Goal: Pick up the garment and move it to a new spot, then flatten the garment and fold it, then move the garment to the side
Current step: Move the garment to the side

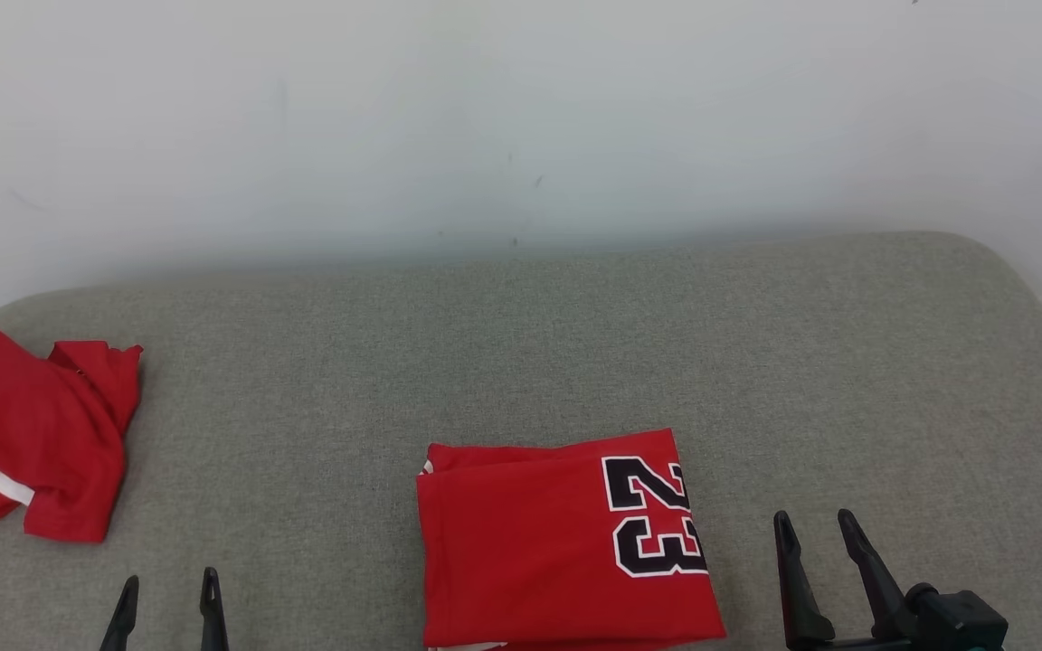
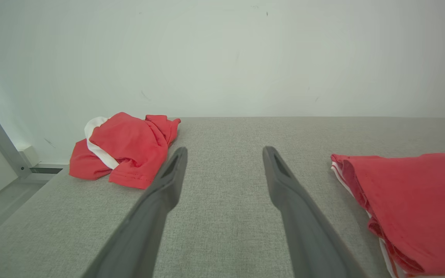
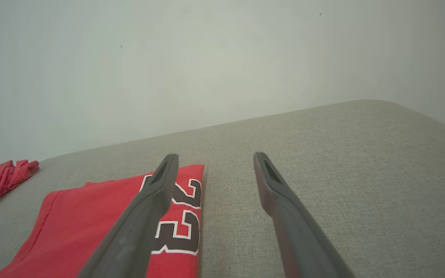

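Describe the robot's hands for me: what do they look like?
Each is a two-pronged claw. The left gripper and right gripper have long, dark, matte fingers that taper to rounded tips, each with a narrow slot near the tip. The right one's fingers join a chunky black mount.

Looking along the left gripper, jaws wide apart above the grey counter. Near on the right, a folded red garment. Far on the left, a crumpled red cloth with a white band. Behind, a pale wall.
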You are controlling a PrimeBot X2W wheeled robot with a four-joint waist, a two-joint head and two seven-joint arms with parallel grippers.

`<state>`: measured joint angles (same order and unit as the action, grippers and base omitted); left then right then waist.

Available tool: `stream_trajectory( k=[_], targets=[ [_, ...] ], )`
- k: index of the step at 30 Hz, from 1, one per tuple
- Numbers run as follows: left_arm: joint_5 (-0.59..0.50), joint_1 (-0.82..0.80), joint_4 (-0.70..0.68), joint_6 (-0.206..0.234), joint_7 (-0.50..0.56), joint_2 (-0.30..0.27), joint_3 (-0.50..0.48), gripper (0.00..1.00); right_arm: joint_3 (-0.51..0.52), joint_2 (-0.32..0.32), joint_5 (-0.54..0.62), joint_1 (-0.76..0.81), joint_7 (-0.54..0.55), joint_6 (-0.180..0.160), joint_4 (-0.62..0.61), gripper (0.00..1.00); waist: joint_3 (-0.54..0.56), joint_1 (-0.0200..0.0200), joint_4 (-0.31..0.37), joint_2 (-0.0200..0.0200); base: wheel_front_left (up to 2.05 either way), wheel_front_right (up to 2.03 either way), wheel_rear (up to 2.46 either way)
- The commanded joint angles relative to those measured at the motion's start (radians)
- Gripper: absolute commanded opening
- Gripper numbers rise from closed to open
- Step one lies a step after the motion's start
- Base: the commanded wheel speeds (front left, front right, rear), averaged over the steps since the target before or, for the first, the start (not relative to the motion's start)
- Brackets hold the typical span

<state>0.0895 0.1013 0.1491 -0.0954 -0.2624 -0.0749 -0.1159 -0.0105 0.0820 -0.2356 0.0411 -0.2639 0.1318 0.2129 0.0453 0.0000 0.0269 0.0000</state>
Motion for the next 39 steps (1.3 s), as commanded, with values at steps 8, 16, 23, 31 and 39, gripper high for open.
stream_trajectory(
  k=[8,16,23,31,39],
  targets=[
    [-0.011,0.012,0.000,0.008,-0.003,0.009,0.000,1.00,-0.018,0.013,0.023,-0.013,0.000,-0.003,0.015,1.00,0.003,0.0000,0.001,0.0000,0.00,0.00,0.00],
    [-0.012,0.009,-0.002,0.013,-0.003,0.013,0.007,1.00,-0.053,0.027,0.023,-0.101,0.000,-0.003,0.070,1.00,0.005,0.0000,-0.010,0.0000,0.00,0.00,0.00],
    [-0.013,-0.001,-0.001,0.009,-0.003,0.016,0.018,1.00,-0.076,0.038,0.017,-0.217,0.024,-0.003,0.193,1.00,-0.002,0.0000,-0.043,0.0000,0.00,0.00,0.00],
    [-0.008,-0.021,0.006,0.002,-0.003,0.015,0.025,1.00,-0.099,0.057,-0.005,-0.299,0.053,-0.003,0.373,1.00,-0.024,0.0000,-0.087,0.0000,0.00,0.00,0.00],
    [-0.003,-0.043,0.018,-0.002,-0.003,0.016,0.030,1.00,-0.106,0.047,-0.029,-0.356,0.045,-0.003,0.555,1.00,-0.061,0.0000,-0.118,0.0000,0.00,0.00,0.00]
  ],
)
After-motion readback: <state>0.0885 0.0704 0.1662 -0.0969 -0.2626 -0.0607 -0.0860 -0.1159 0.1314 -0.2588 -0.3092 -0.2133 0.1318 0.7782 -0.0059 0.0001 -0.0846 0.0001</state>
